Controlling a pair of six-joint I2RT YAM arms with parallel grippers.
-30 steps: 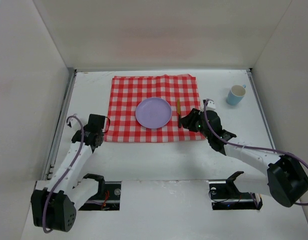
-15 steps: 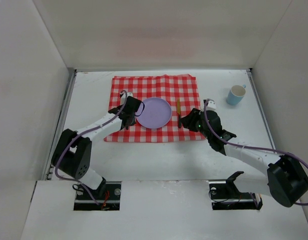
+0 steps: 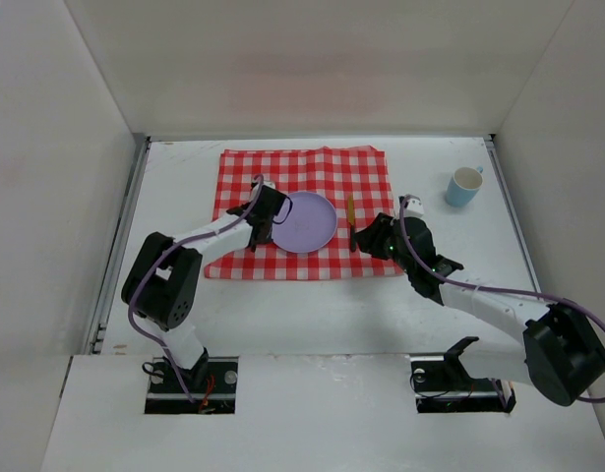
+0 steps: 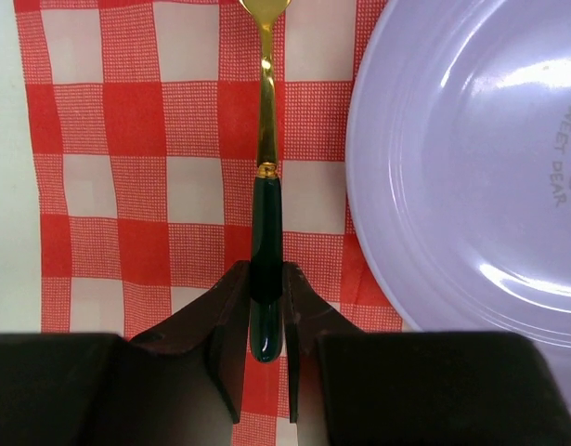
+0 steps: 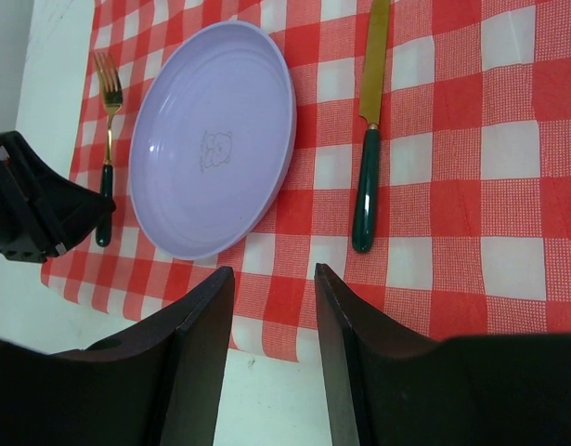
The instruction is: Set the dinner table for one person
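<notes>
On my feed the left end effector [image 4: 266,274] is pinching the dark green handle of the fork [image 4: 265,167], one finger on each side near the handle's end. The fork's gold shaft runs straight away from the fingers, and in the right wrist view its tines point toward the far side. It sits just beside the left rim of the plate [image 4: 471,167], over the cloth [image 3: 312,167]; I can't tell whether it rests on the cloth or hangs just above it.

The right end effector [image 5: 271,279] is partly open with nothing between its fingers, low over the near edge of the cloth. Just ahead of it I see the knife [image 5: 369,139] lying flat on the cloth to the right of the plate, near it but apart, green handle toward me and gold blade pointing away.

The plate is lilac and lies roughly in the middle of the cloth. The cloth is spread flat on the white surface [image 3: 184,177], toward its far side. A light blue cup [image 3: 464,186] stands upright on the bare surface at the far right, well apart from the cloth.
</notes>
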